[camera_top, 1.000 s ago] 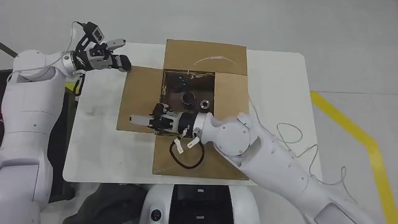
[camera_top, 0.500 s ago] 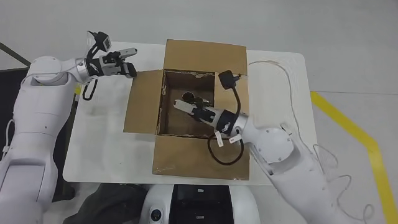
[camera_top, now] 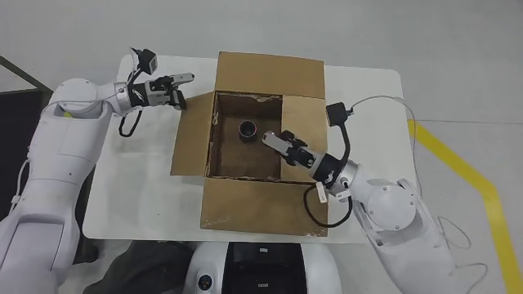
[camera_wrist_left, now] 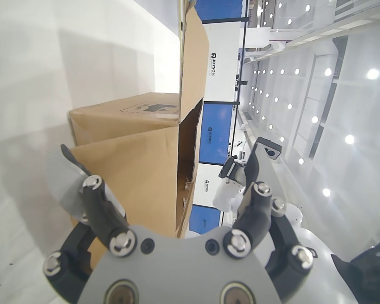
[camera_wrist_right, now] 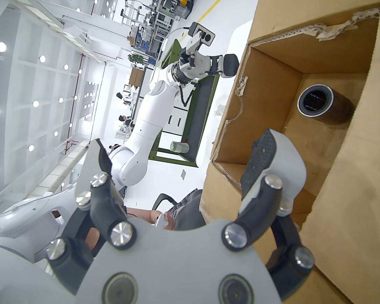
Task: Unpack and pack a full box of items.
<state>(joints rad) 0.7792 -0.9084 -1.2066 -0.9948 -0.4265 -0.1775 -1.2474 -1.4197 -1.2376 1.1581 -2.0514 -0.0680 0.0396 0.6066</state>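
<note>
Table point(camera_top: 139, 196): white top, set on a pale grey floor marked with a yellow line point(camera_top: 458, 171).
Box point(camera_top: 245, 204): brown cardboard, placed at the table's middle, all four flaps folded outward.
Cylinder point(camera_top: 248, 131): dark, standing upright on the box floor, near the far wall.
Right gripper point(camera_top: 274, 139): held over the opening just beside the cylinder; jaws spread, nothing gripped.
Left gripper point(camera_top: 184, 90): positioned at the far corner of the left flap; jaws spread, with the flap edge seen between them; contact cannot be determined.
Room: large white hall, lit by rows of ceiling lamps.
</note>
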